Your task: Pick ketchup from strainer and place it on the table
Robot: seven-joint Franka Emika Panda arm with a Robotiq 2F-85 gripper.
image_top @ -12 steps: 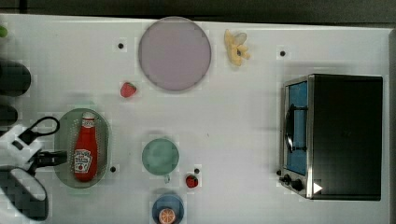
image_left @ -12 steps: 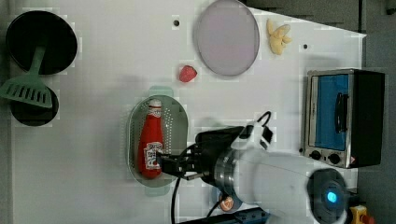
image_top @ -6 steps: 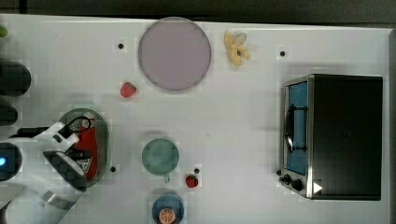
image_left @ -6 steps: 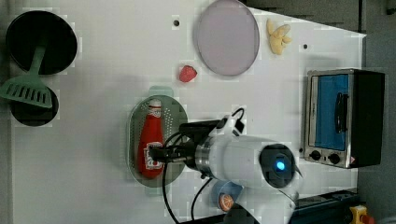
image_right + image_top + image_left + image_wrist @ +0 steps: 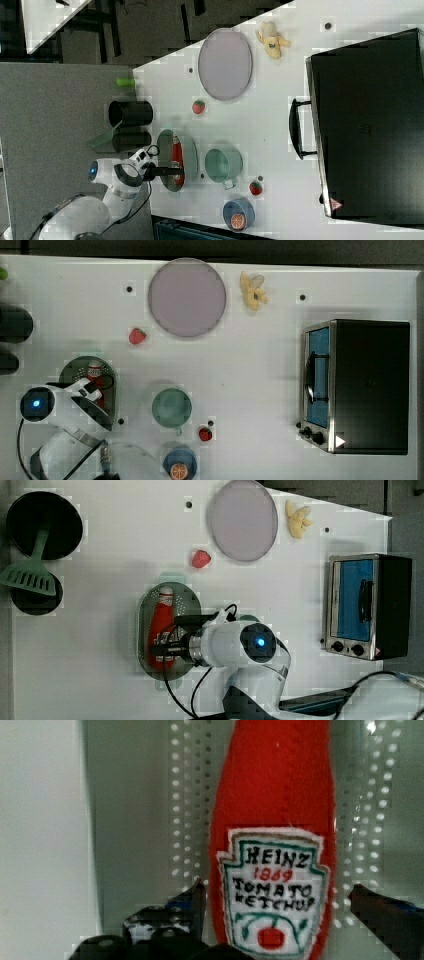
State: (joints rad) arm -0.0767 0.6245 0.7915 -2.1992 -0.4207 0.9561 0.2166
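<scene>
Lying lengthwise in the pale green strainer [image 5: 187, 600], the Heinz ketchup bottle [image 5: 161, 622] sits between the gripper's [image 5: 161, 638] wide-open fingers [image 5: 192, 902], which straddle its label without gripping it. The strainer rests on the white table [image 5: 125, 545], beside a teal-green cup [image 5: 171, 407].

The ketchup [image 5: 272, 810] looks like soft red felt cloth with a stitched label. The strainer [image 5: 150, 795] is smooth perforated plastic. The tabletop [image 5: 250, 365] is matt white. The toaster oven [image 5: 360, 385] looks metallic.
</scene>
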